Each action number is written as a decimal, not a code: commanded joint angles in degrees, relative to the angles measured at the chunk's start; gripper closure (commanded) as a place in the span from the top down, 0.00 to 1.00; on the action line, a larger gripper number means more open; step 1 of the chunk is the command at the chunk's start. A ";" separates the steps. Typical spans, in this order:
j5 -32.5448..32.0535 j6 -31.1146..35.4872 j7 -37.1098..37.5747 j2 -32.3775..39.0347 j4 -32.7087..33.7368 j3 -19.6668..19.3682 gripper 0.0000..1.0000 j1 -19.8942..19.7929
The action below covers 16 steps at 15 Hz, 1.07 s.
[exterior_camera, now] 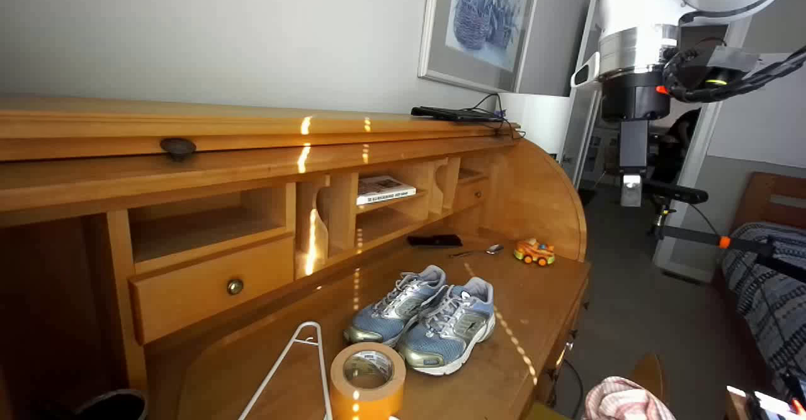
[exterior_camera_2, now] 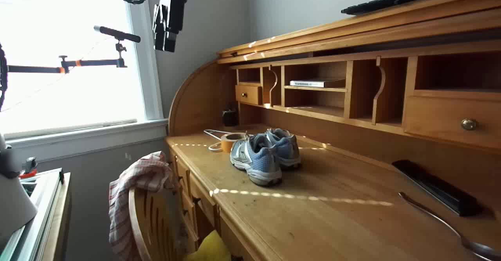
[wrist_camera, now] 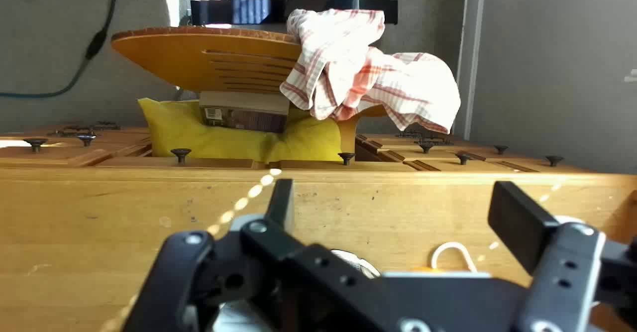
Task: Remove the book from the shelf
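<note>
Book (exterior_camera: 386,191) lies flat on the shelf (exterior_camera_2: 332,90), not yet removed; gripper (wrist_camera: 395,210) hangs well apart from it, jaws spread, nothing held; reach, grasp, pull-out all seem left.

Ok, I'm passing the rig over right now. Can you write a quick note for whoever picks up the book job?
Tool: open, holding nothing, raised in the air.
Book: lying flat on the shelf, in the upper of its two levels, pale edge outward; the tool is well apart from it.
Done: nothing removed yet.
Left: bring the tool to the book, grip it, draw it out. Going for that outward edge is probably the easiest start.
</note>
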 commanded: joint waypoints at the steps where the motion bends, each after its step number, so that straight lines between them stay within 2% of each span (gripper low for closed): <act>1: 0.31 -0.10 -0.33 0.09 0.09 0.69 1.00 -0.82; 8: 0.11 -0.90 -1.94 0.20 -0.32 0.41 1.00 -0.47; 13: -9.03 5.57 -5.94 0.14 0.36 -1.99 1.00 -4.50; 15: -11.65 10.58 -7.50 1.02 0.38 -3.72 1.00 -6.16; 16: -10.77 13.35 -8.88 1.50 0.38 -5.07 1.00 -6.21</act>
